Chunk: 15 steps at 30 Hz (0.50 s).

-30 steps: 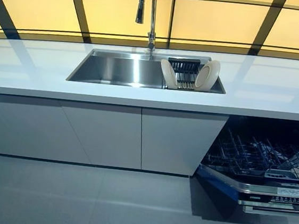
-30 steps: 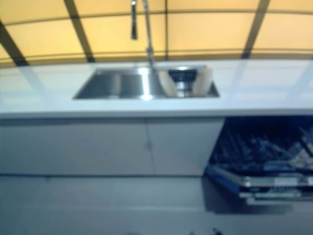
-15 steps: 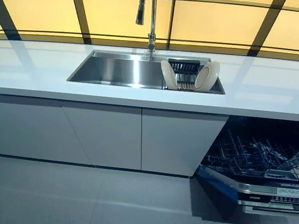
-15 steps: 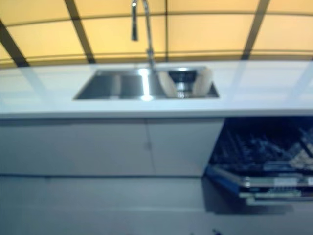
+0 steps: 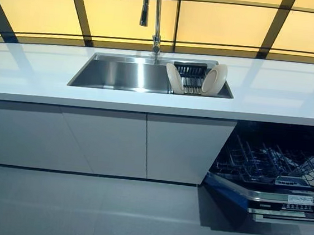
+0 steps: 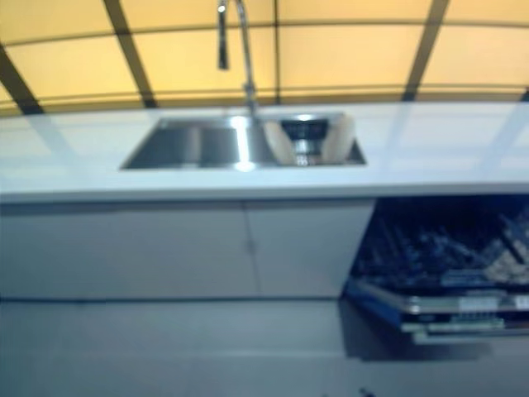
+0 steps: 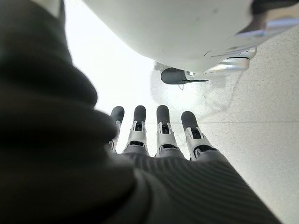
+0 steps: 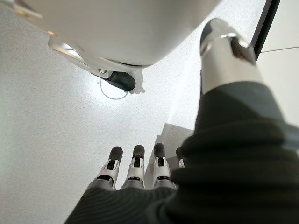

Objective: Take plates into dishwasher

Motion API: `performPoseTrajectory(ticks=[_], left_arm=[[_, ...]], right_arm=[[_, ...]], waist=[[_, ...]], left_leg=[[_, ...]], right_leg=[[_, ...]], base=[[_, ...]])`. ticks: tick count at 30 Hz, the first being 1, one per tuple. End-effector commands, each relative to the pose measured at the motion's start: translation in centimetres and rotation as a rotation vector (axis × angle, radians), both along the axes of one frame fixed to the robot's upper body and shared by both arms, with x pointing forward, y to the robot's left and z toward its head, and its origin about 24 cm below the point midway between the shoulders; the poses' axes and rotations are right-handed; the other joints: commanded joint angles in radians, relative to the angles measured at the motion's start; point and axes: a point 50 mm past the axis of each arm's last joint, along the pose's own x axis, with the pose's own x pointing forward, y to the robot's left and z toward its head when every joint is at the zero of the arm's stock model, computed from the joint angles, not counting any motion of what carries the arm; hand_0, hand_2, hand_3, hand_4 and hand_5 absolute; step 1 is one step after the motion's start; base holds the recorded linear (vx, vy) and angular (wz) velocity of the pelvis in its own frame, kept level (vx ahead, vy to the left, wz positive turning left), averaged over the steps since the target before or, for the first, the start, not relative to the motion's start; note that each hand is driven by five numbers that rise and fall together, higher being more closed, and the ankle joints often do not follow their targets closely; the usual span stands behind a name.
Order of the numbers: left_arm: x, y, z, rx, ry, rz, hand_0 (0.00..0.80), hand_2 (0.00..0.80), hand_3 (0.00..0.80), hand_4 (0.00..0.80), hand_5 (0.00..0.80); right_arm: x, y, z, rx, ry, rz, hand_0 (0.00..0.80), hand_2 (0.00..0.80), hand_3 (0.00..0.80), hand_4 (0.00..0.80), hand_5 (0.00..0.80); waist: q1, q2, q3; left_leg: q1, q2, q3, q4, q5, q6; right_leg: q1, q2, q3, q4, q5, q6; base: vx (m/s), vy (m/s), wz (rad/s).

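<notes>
Left hand (image 7: 154, 140), right hand (image 8: 135, 172): empty | two plates (image 5: 215, 79) in sink (image 5: 122, 75)

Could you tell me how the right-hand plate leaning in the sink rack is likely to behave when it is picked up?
The right-hand plate looks rigid and glossy, so probably slippery in the fingers and breakable if dropped. It stands on edge, tilted in the rack inside the sink, so a nudge might tip it toward the other plate.

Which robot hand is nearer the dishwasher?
Likely the right, though the hands barely show in the head views. The dishwasher stands open on the robot's right. Both the left robot hand and the right robot hand hang over bare floor.
</notes>
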Motion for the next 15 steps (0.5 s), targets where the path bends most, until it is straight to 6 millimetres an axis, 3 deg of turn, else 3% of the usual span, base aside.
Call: performPoseTrajectory(ticks=[1,3,5,6,7,8,9,11,13,14,15], left_arm=[[2.7,-2.2,0.1,-0.041,-0.057,0.009,0.0,0.0,0.0,0.0,0.0],[2.9,-2.1,0.2,-0.045,-0.069,0.052,0.0,0.0,0.0,0.0,0.0],[3.2,-1.7,0.3,-0.04,-0.096,0.112,0.0,0.0,0.0,0.0,0.0],[3.3,-1.5,0.4,-0.044,-0.107,0.127,0.0,0.0,0.0,0.0,0.0],[3.4,-1.4,0.4,-0.045,-0.108,0.131,0.0,0.0,0.0,0.0,0.0],[3.3,-1.3,0.4,-0.05,-0.115,0.146,0.0,0.0,0.0,0.0,0.0],[3.0,-1.2,0.4,-0.056,-0.121,0.166,0.0,0.0,0.0,0.0,0.0],[2.8,-1.1,0.3,-0.062,-0.119,0.172,0.0,0.0,0.0,0.0,0.0],[2.2,-1.1,0.2,-0.061,-0.108,0.203,0.0,0.0,0.0,0.0,0.0],[1.8,-1.1,0.1,-0.058,-0.104,0.228,0.0,0.0,0.0,0.0,0.0],[1.5,-1.1,0.0,-0.057,-0.1,0.245,0.0,0.0,0.0,0.0,0.0]], right_arm=[[2.0,1.4,0.1,0.032,-0.029,-0.005,0.0,0.0,0.0,0.0,0.0],[2.1,1.3,0.1,0.03,-0.029,-0.012,0.0,0.0,0.0,0.0,0.0],[2.2,1.1,0.2,0.033,-0.035,-0.021,0.0,0.0,0.0,0.0,0.0],[2.2,0.9,0.2,0.03,-0.034,-0.011,0.0,0.0,0.0,0.0,0.0],[2.2,0.9,0.2,0.03,-0.032,-0.009,0.0,0.0,0.0,0.0,0.0],[2.1,0.7,0.2,0.026,-0.028,-0.001,0.0,0.0,0.0,0.0,0.0],[2.1,0.3,0.3,0.019,-0.027,0.007,0.0,0.0,0.0,0.0,0.0],[2.1,0.0,0.3,0.015,-0.027,0.007,0.0,0.0,0.0,0.0,0.0],[1.9,-0.2,0.3,0.013,-0.015,0.012,0.0,0.0,0.0,0.0,0.0],[1.8,-0.2,0.3,0.014,-0.007,0.019,0.0,0.0,0.0,0.0,0.0],[1.7,-0.2,0.3,0.016,-0.002,0.023,0.0,0.0,0.0,0.0,0.0]], waist=[[-0.014,-0.04,0.05],[-0.014,-0.046,0.056],[-0.018,-0.076,0.077],[-0.012,-0.087,0.097],[-0.012,-0.087,0.1],[0.005,-0.084,0.124],[0.023,-0.063,0.152],[0.036,-0.041,0.164],[0.083,-0.007,0.164],[0.109,-0.003,0.159],[0.121,-0.009,0.158]], left_leg=[[-0.014,-0.122,0.006,0.035,0.003,0.116],[-0.026,-0.116,0.0,0.077,-0.007,0.112],[-0.09,-0.111,0.041,0.29,-0.043,0.114],[-0.16,-0.12,0.048,0.416,-0.013,0.114],[-0.176,-0.121,0.046,0.437,-0.009,0.114],[-0.269,-0.143,0.038,0.503,0.064,0.104],[-0.348,-0.131,0.09,0.452,0.131,0.082],[-0.365,-0.118,0.137,0.368,0.169,0.069],[-0.419,-0.133,0.083,0.177,0.286,0.041],[-0.438,-0.142,0.039,0.077,0.297,0.04],[-0.437,-0.15,0.031,0.032,0.294,0.043]], right_leg=[[0.013,0.112,0.025,0.021,-0.019,-0.09],[0.012,0.115,0.029,0.032,-0.023,-0.099],[-0.011,0.091,0.013,0.081,-0.033,-0.117],[-0.018,0.086,0.006,0.103,-0.038,-0.131],[-0.02,0.086,0.004,0.107,-0.038,-0.133],[-0.008,0.095,0.015,0.117,-0.041,-0.141],[0.023,0.119,0.043,0.125,-0.057,-0.14],[0.047,0.138,0.049,0.132,-0.077,-0.14],[0.114,0.183,0.101,0.133,-0.116,-0.143],[0.146,0.195,0.144,0.137,-0.135,-0.146],[0.17,0.192,0.165,0.143,-0.154,-0.146]], base=[[0.042,-0.132,-0.06],[0.039,-0.106,-0.03],[0.031,-0.146,0.0],[0.021,-0.124,-0.03],[0.058,-0.111,-0.05],[0.183,-0.059,-0.23],[0.227,-0.05,-0.15],[0.342,-0.004,-0.36],[0.576,0.009,-0.77],[0.556,0.029,-0.9],[0.507,0.051,-1.31]])
